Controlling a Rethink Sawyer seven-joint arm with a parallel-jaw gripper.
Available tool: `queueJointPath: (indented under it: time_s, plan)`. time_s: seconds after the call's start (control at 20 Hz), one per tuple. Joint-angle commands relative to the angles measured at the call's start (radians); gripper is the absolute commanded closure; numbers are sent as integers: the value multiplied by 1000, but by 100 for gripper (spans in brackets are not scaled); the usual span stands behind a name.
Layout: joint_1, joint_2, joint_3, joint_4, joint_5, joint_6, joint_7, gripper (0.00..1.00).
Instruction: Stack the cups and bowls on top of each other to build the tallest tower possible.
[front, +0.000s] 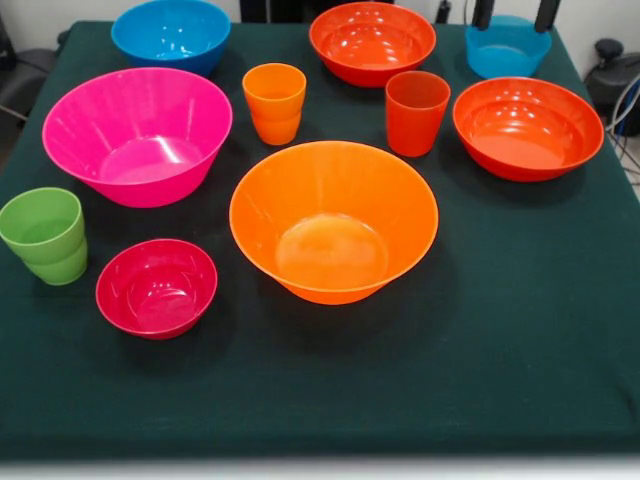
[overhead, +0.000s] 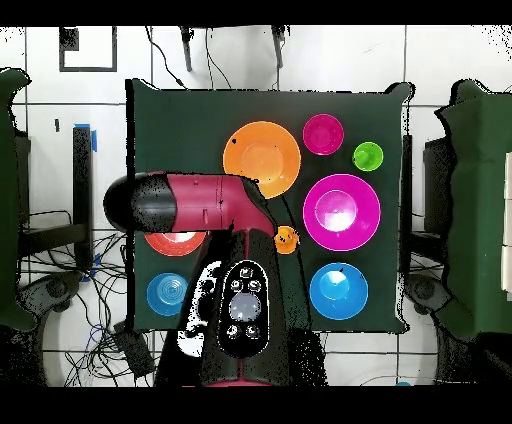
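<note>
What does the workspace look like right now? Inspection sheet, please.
Surface: dark green cloth, flat.
Job's things: orange cup, red-orange cup, green cup; big orange bowl, pink bowl, crimson bowl, blue bowl, small blue bowl, far red-orange bowl, right red-orange bowl; all upright, apart, nothing stacked.
Clutter: nothing seen.
Grippers: gripper at the top edge, fingers apart above the right red-orange bowl, empty.
Cables: loose cables on the floor.
Surroundings: tiled floor.
</note>
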Motion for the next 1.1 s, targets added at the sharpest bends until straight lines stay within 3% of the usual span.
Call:
queueJointPath:
  time_s: [0.05, 0.7, 1.1]
  plan:
    - [6, 113, 79, -103, -26, 93, 56, 0]
    - [11, 146, 69, -138, -20, 107, 64, 0]
    - [14, 139, 57, -74, -19, 45, 90, 0]
